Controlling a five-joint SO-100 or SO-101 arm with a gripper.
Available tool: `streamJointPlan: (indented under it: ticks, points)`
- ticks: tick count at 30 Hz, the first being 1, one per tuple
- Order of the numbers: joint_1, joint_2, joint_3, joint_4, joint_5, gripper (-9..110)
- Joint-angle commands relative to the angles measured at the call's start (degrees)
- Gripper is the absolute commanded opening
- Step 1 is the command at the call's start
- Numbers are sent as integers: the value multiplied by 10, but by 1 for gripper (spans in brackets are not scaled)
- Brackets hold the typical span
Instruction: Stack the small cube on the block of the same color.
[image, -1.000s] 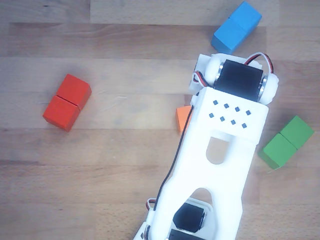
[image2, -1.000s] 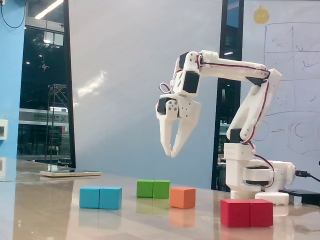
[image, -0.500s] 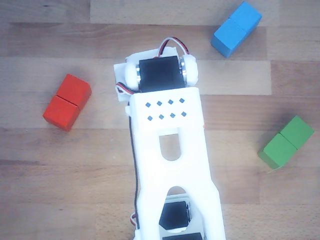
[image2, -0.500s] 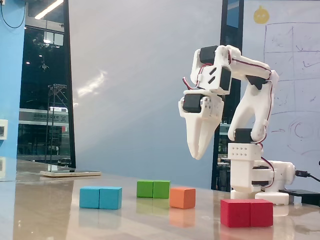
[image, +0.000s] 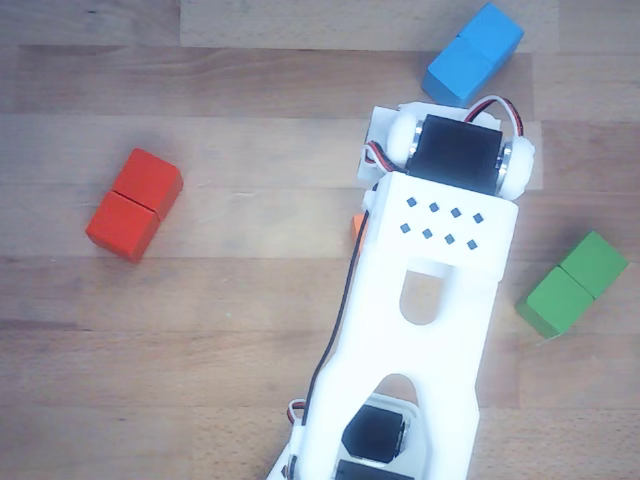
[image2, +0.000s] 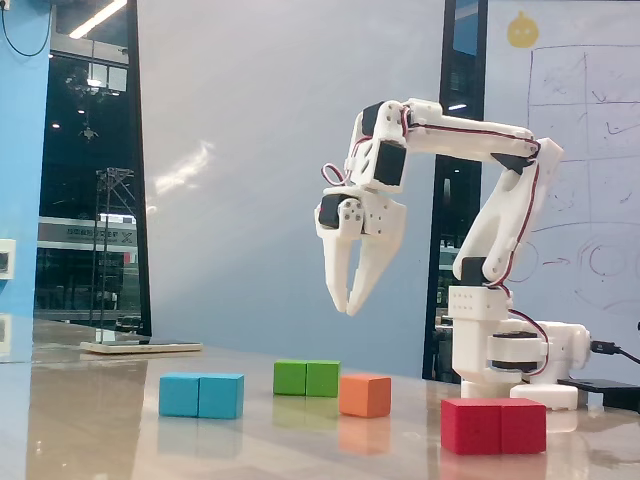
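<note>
The small orange cube (image2: 364, 395) rests on the table between the green and red blocks. In the other view only a sliver of the cube (image: 357, 225) shows beside the white arm (image: 430, 300), which covers the rest. My gripper (image2: 350, 308) hangs well above the table, just left of the cube in the fixed view. It points down with its fingertips together and holds nothing. From above the arm hides the gripper. The red two-cube block (image2: 493, 425) (image: 133, 204) lies apart from both.
A blue two-cube block (image2: 201, 395) (image: 474, 55) and a green two-cube block (image2: 307, 378) (image: 577, 284) lie on the wooden table. The arm's base (image2: 510, 350) stands at the right in the fixed view. A flat board (image2: 140, 347) lies far left.
Half a second ago the arm was swung to the left in the view from above, covering the cube. It has since swung back, to about where it was a second ago. No block has moved.
</note>
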Motion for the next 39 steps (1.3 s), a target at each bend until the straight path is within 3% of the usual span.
streamJointPlan:
  ticks: [1,8,14,25,39]
  points:
    - [-43,3,-47,-11,-1,0]
    - [-154,12,-47,-12,5,0]
    - [-153,47,-16,-56,6,0]
    - [-154,233,264,-226,-1,0]
    - [-153,437,413,-244,-1,1]
